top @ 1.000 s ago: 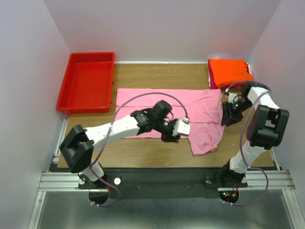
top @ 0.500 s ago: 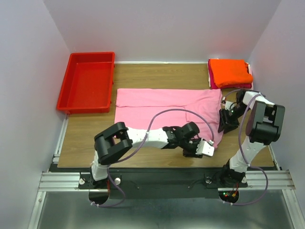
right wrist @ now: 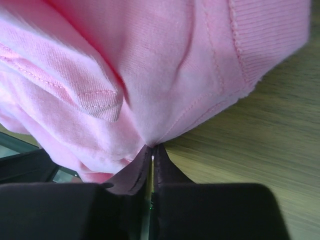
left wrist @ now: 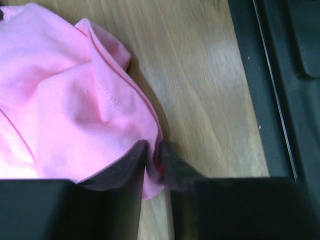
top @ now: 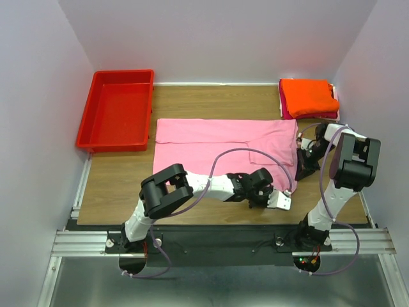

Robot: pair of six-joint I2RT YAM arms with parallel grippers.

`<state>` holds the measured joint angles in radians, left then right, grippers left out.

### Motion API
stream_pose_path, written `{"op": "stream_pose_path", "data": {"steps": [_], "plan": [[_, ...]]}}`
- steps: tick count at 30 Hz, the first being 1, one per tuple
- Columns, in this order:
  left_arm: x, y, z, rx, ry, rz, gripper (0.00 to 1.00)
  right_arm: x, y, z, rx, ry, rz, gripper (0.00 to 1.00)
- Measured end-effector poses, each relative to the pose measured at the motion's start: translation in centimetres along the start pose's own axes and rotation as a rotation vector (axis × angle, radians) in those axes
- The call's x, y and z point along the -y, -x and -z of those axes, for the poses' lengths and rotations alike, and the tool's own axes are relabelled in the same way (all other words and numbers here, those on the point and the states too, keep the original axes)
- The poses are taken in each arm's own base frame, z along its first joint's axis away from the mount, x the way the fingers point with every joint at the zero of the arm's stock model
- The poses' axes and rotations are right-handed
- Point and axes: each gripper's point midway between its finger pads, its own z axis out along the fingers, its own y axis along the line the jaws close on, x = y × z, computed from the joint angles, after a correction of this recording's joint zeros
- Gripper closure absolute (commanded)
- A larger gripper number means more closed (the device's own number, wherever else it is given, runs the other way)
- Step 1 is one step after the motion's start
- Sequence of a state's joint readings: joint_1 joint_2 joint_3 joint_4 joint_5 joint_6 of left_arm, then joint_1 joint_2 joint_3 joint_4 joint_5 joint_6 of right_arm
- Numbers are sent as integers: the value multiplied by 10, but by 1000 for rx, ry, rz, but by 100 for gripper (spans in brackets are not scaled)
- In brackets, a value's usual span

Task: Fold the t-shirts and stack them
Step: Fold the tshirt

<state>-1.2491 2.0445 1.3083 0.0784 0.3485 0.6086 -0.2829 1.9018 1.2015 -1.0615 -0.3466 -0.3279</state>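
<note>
1. Pink cloth first: the light pink t-shirt [top: 223, 144] lies spread mid-frame on the wooden table [top: 115, 185].
2. Left gripper [left wrist: 154, 159] pinches its hem, lower centre-right.
3. Right gripper [right wrist: 152, 155] is clamped on its right edge.
4. Folded orange t-shirt [top: 308, 96] sits upper right, red tray [top: 118, 109] upper left.

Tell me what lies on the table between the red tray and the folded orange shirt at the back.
Only bare wood lies between the red tray and the orange shirt; the top view shows it. The pink shirt lies nearer the arms.
</note>
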Motion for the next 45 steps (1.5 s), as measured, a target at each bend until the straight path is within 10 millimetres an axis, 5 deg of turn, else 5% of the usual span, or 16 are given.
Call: {"op": "stream_pose_path", "data": {"steps": [5, 9, 13, 16, 20, 22, 25, 29, 37, 41, 45], "plan": [[12, -13, 18, -16, -30, -10, 100, 2, 1, 0, -5, -8, -2, 99], [22, -12, 53, 19, -82, -38, 100, 4, 4, 1, -3, -22, -1, 99], [15, -8, 79, 55, -92, -86, 85, 6, 6, 1, -4, -26, -5, 99], [16, -20, 79, 32, -118, -95, 85, 6, 6, 1, -3, -26, -7, 99], [24, -39, 73, -11, -168, -100, 64, 5, 7, 2, -1, -25, -7, 99], [27, -43, 75, -20, -185, -98, 62, 6, 10, 3, 8, -28, -3, 93], [30, -45, 77, -18, -210, -93, 61, 7, 18, 7, 33, -36, 11, 70], [29, -44, 90, 1, -227, -53, 61, 6, 30, 16, 69, -32, 67, 62], [-35, -38, 188, 129, -23, 136, 61, -8, 20, 55, 126, -46, 260, 59], [-50, -58, 237, 138, 83, 238, 61, -18, 8, 79, 170, -74, 383, 58], [-57, -92, 268, 111, 162, 354, 61, -28, -5, 77, 170, -93, 479, 58]]}}
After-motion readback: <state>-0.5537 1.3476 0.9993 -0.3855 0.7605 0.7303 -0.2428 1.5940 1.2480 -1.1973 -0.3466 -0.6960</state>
